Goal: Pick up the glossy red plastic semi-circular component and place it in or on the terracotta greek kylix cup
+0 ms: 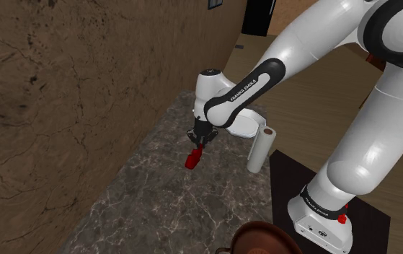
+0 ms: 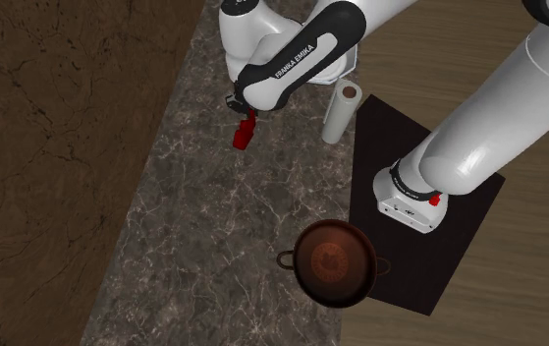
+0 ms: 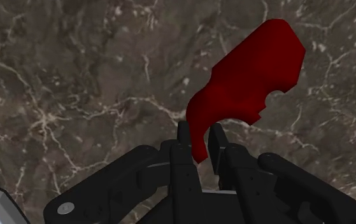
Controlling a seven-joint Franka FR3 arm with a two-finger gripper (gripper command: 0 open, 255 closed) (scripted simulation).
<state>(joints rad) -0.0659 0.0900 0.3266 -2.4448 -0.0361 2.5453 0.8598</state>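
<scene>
The gripper is clamped on one narrow end of the red piece, its two black fingers pressed against the piece's flat faces. The rest of the part sticks out past the fingertips as a curved, half-round slab with a small notch in its edge. In the shoulder view the red piece hangs below the gripper over the dark marble counter, and it looks to be clear of the surface, though the gap is hard to judge. The brown two-handled cup sits on the counter well apart from the piece, toward the second exterior view's bottom, near the arm's stand. A white roll stands upright just beside the arm. The piece looks stiff, light and smooth, so it will probably not bend or sag, but its glossy faces could slide between the pads. The hold is out at one tip, off the middle, so the piece could pivot in a quick swing. A hold nearer the thick middle would be steadier. The cup is shallow and wide, so the target is forgiving.
</scene>
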